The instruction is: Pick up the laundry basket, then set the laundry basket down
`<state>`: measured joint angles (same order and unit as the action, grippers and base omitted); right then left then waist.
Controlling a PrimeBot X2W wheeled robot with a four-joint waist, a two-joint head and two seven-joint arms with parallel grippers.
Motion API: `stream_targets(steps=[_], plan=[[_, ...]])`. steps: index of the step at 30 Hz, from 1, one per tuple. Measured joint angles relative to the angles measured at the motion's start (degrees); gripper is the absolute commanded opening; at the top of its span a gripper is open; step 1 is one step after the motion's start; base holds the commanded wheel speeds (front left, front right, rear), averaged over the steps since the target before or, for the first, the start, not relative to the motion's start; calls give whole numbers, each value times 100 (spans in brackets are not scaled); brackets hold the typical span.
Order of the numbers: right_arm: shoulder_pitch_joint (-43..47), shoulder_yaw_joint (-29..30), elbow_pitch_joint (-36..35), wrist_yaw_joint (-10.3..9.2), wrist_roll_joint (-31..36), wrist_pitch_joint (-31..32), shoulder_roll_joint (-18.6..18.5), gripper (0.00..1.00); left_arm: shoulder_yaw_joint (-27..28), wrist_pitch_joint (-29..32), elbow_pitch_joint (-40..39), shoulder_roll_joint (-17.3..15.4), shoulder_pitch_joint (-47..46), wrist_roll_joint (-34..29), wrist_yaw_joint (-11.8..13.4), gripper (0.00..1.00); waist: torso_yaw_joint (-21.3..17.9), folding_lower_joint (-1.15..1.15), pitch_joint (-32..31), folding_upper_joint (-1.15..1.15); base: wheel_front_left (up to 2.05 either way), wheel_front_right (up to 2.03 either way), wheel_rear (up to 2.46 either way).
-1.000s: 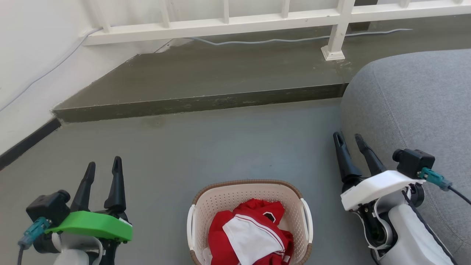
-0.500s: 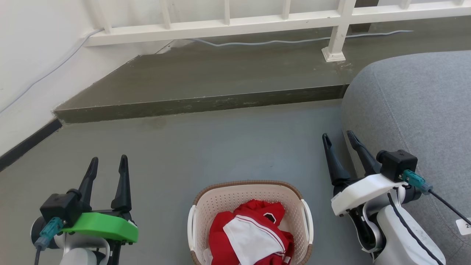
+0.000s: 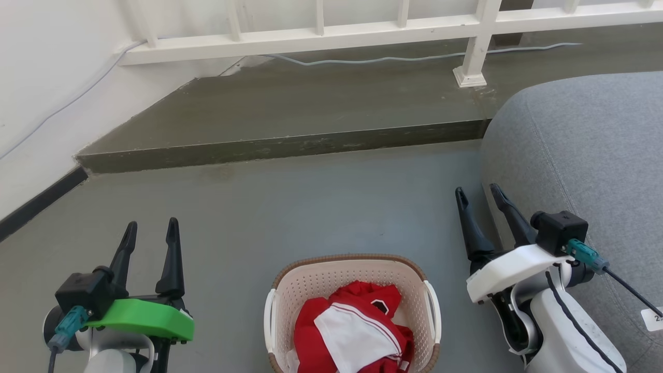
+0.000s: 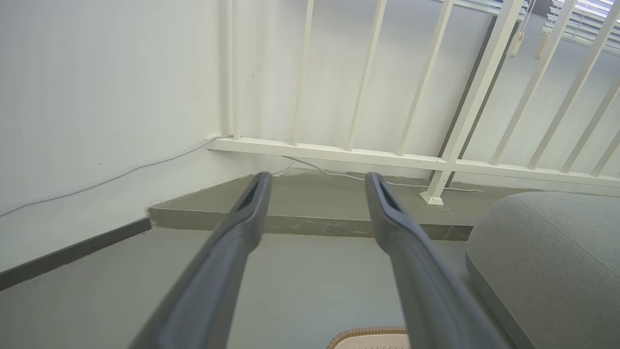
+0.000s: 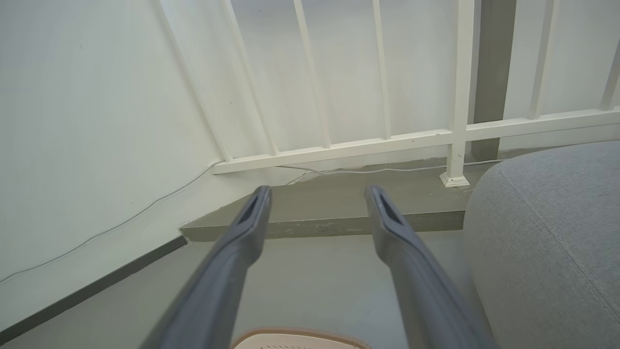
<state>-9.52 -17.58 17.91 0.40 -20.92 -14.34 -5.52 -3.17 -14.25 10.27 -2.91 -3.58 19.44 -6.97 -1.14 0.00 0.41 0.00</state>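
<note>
The laundry basket, cream and perforated with a brown rim and white side handles, stands on the grey floor at the bottom centre of the head view, holding red and white clothes. My left gripper is open to the basket's left, fingers pointing away from me, nothing between them. To the basket's right my right gripper is open as well, close beside a grey cushion. A sliver of the basket's rim shows at the bottom of the left wrist view between the open gripper's fingers, and the rim shows likewise under the right gripper.
A big grey cushion fills the right side. A raised concrete step crosses the floor ahead, with a white railing and a thin cable behind it. A white wall with a dark skirting closes the left.
Over the second, both arms drew inward toward the basket, the right gripper shifting left and the left gripper right. In the last half second nothing has visibly moved.
</note>
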Motion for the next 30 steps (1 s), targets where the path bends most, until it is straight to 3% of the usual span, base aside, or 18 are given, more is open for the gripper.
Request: stream_targets(steps=[30], plan=[[1,238,42,0,126,0,127,100,127,-16,-88,22,-5,-25,-10,100,-213,0,431,0,0,0,0]])
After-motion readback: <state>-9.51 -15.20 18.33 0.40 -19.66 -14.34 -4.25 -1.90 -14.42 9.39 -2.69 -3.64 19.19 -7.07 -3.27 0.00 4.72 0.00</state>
